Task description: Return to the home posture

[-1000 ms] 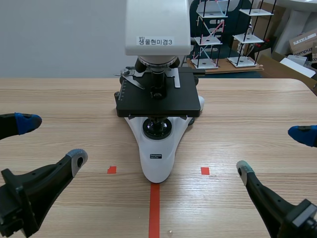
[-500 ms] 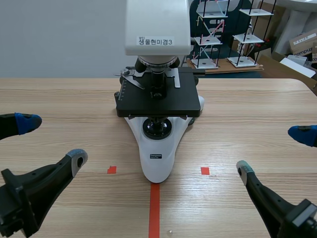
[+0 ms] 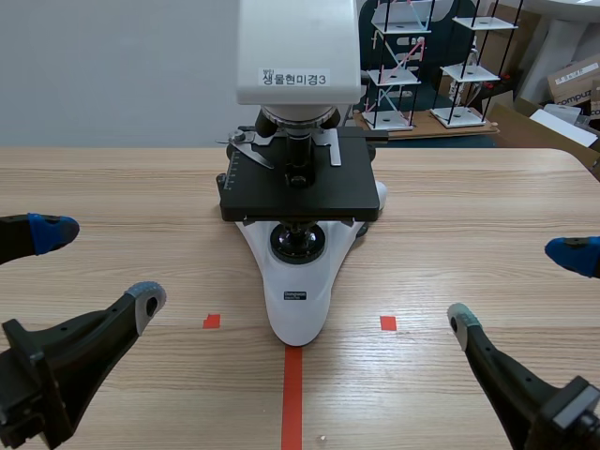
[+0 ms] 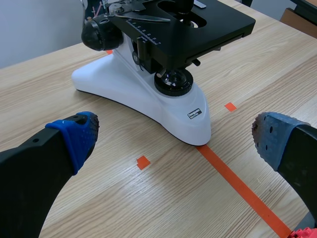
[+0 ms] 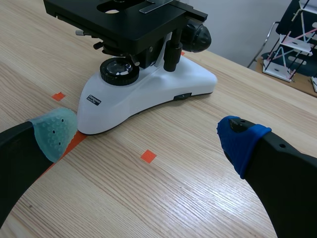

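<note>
left gripper (image 3: 98,265) and right gripper (image 3: 514,289) hang low over the near part of the table (image 3: 469,206), one at the left edge and one at the right, each with its fingers spread wide and nothing between them. each arm's long axis runs from the near edge toward the far middle, so the fingers point inward at the microscope (image 3: 298,281). it stands between them at the far end of the red tape line (image 3: 292,394), well apart from both.

Nothing moved (left pincer (image 3: 99,265), right pincer (image 3: 517,287) alike).
</note>
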